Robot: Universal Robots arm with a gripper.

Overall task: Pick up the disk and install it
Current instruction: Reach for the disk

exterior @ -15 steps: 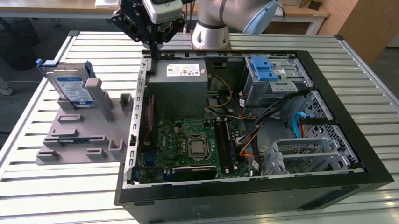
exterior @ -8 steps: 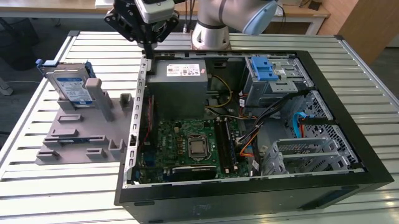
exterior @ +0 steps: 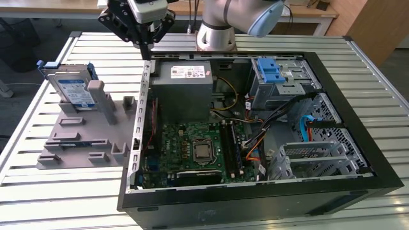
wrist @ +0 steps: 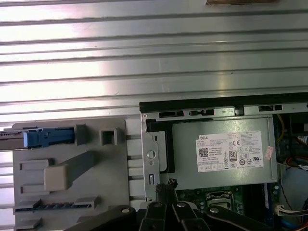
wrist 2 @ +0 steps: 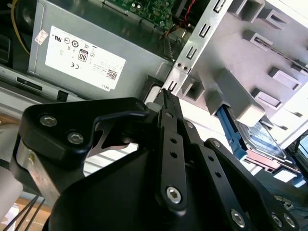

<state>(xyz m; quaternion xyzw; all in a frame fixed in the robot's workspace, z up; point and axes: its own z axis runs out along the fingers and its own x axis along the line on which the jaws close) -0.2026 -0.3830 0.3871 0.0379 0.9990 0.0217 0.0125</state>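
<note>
Claw (exterior: 145,52) hangs closed over case wall (exterior: 144,108), disk (exterior: 72,91) upright in fixture (exterior: 70,130).

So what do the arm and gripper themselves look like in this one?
The arm is smooth silver-grey tubing with a pale blue joint cap. The gripper is matte black, built of bolted linkage bars with silver screw heads, tapering to slim black fingers.

Silver, blue-capped arm (exterior: 221,17); black, screw-studded hand (exterior: 145,51)
</note>
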